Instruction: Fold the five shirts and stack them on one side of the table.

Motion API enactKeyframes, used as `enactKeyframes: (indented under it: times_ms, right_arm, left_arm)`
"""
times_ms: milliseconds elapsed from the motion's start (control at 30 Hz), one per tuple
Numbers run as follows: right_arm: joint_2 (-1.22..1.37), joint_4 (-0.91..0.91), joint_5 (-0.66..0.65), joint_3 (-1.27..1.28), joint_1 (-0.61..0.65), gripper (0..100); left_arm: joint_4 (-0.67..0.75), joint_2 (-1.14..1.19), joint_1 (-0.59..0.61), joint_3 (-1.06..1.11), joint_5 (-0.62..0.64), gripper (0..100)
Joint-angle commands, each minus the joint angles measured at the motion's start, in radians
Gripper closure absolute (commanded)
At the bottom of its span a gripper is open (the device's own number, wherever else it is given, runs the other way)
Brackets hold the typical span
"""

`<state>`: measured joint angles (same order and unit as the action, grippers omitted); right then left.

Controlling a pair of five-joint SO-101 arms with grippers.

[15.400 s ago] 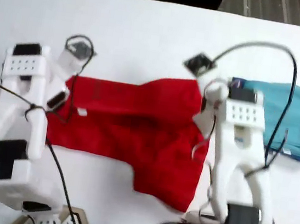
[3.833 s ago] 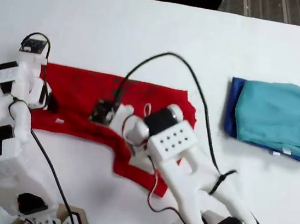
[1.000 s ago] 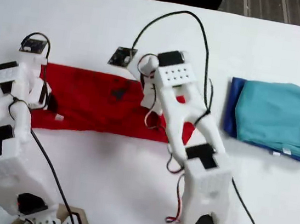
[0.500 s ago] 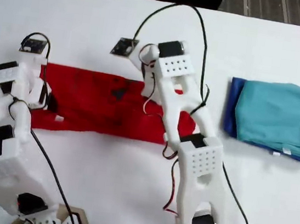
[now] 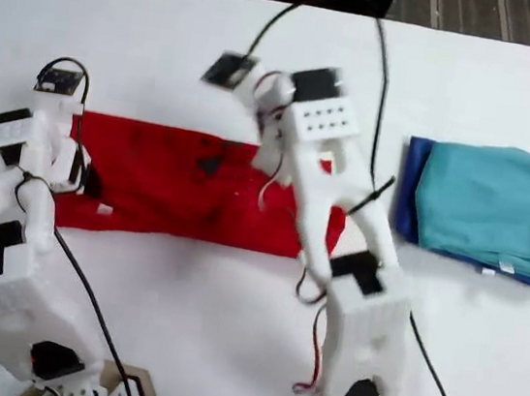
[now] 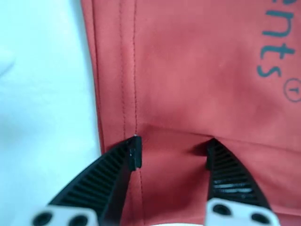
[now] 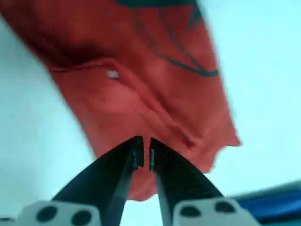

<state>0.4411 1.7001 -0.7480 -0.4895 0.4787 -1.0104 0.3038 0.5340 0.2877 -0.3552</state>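
Over the right half of the red shirt (image 5: 178,191), the right arm has lifted and tipped back in the last second. It was low over the far edge; now it's clear of the cloth. Right pincer (image 7: 145,153) is pressed together with a hairline gap and nothing in it, hanging above the shirt's right end.

- About fifteen seconds back the shirt lay wide with a big flap toward the arms. That flap has since been folded in, so it's now a long narrow strip across the worktop (image 5: 265,52).
- Left arm hasn't budged for several seconds. Left pincer (image 6: 172,153) is spread, tips down at the shirt's left end near the stitched hem, with a small pucker of cloth between them.
- My read: the lengthwise fold is done and the release was clean. What's left is folding the strip end to end, then moving it to the stack.
- The stack sits well to the right of the red one, teal shirt (image 5: 489,203) on top of blue shirt (image 5: 411,188).

Hard to make out:
- The strip's right end is under the right arm in the high view, so I can't check that the edges line up there.
- Can't tell if the left tips press into the cloth or only touch it.
- Can't tell if anything lies under the blue one. I count three shirts.
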Motion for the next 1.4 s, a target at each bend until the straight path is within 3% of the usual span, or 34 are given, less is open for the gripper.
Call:
enactKeyframes:
  times_ms: [0,200,667,900,1133,1233,1367]
  right_arm:
    - [-0.162,-0.105,0.06,0.203,0.09,96.9]
    - [-0.14,-0.384,0.199,0.364,0.107,97.4]
    - [0.004,-0.475,0.212,0.37,0.137,97.4]
    - [-0.171,-0.354,0.212,0.29,0.108,97.4]
    - [-0.453,-0.213,0.212,0.29,-0.036,97.3]
    - [-0.506,-0.182,0.212,0.39,-0.097,97.1]
    - [-0.552,-0.285,0.212,0.647,-0.159,97.1]
  left_arm:
    - [0.009,0.006,-0.002,-0.012,0.006,76]
    - [0.009,0.006,-0.002,-0.012,0.006,76]
    - [0.009,0.006,-0.002,-0.012,0.006,76]
    - [0.009,0.006,-0.002,-0.012,0.006,76]
    - [0.006,0.006,-0.005,-0.018,0.006,76]
    - [-0.011,-0.011,-0.008,-0.041,0.008,76]
    - [-0.16,-0.06,-0.008,-0.156,0.012,76]
